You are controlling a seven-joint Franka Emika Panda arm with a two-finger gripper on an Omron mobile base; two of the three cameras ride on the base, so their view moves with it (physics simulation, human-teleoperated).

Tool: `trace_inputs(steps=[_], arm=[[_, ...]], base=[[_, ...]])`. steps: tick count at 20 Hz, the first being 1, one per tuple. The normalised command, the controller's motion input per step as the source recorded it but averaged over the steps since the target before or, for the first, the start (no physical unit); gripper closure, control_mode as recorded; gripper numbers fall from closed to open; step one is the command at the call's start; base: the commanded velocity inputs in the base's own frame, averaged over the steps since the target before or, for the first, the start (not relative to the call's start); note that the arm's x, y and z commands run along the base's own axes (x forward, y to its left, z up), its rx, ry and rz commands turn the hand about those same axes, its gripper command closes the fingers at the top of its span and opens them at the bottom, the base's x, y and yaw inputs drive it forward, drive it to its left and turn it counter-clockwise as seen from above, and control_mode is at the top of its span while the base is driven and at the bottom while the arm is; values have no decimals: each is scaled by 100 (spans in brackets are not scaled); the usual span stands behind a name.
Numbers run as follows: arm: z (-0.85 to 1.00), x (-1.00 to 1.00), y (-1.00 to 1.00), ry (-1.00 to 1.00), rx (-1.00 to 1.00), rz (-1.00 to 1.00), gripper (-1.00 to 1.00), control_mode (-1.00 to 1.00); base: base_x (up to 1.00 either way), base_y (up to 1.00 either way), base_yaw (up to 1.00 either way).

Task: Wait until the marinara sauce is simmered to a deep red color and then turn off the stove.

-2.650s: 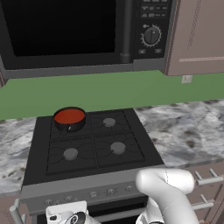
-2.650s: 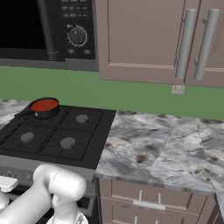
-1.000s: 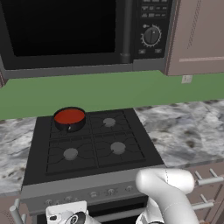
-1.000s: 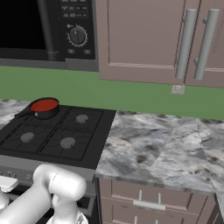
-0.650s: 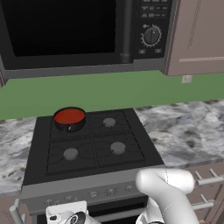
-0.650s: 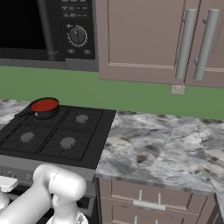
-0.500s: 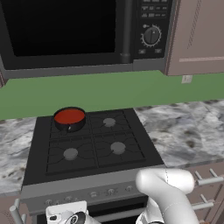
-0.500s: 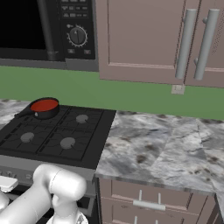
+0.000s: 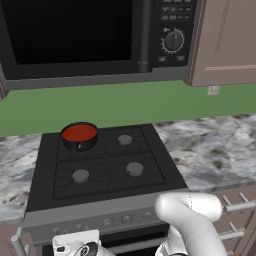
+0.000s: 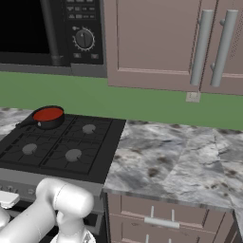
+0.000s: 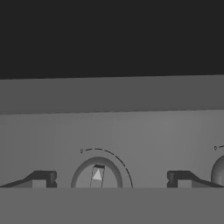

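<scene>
the marinara sauce [image 9: 79, 133] sat at the far left, in a small black pot [image 9: 80, 142] on the back left burner of the stove [image 9: 102, 165]. the sauce looked flat and orange-red. i think it was not yet the deep red that the task wants, but that was hard to tell. the pot and sauce should not be touched at all. they looked hot and could spill.

in the hand view, the tool [image 11: 109, 179] faced the grey front panel [image 11: 113, 131] of the stove. its two dark fingers [image 11: 41, 178] stood wide apart, as far open as they go, and they held nothing. between them sat a round knob [image 11: 96, 175] with a small white pointer on it. the fingers stood on each side of the knob and did not touch it. at the far right edge was part of another knob [image 11: 218, 171].

the knob looked small, hard and smooth, so it may slip. i think the best place to hold it was on its two round sides, with a firm squeeze, and then turn. to the right of the stove lay the grey stone table [image 10: 175, 161].
</scene>
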Motion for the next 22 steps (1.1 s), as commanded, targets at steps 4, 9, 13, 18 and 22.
trace_inputs(steps=[4,9,13,18,22], arm=[[0,0,0,0,0,0,-100,-100],[0,0,-1,0,0,0,-100,-100],[0,0,-3,-1,0,0,-100,-100],[0,0,-6,-1,0,0,-100,-100],[0,0,-4,-1,0,0,-100,-100]], base=[[0,0,0],[0,0,0],[0,0,0],[0,0,0],[0,0,0]])
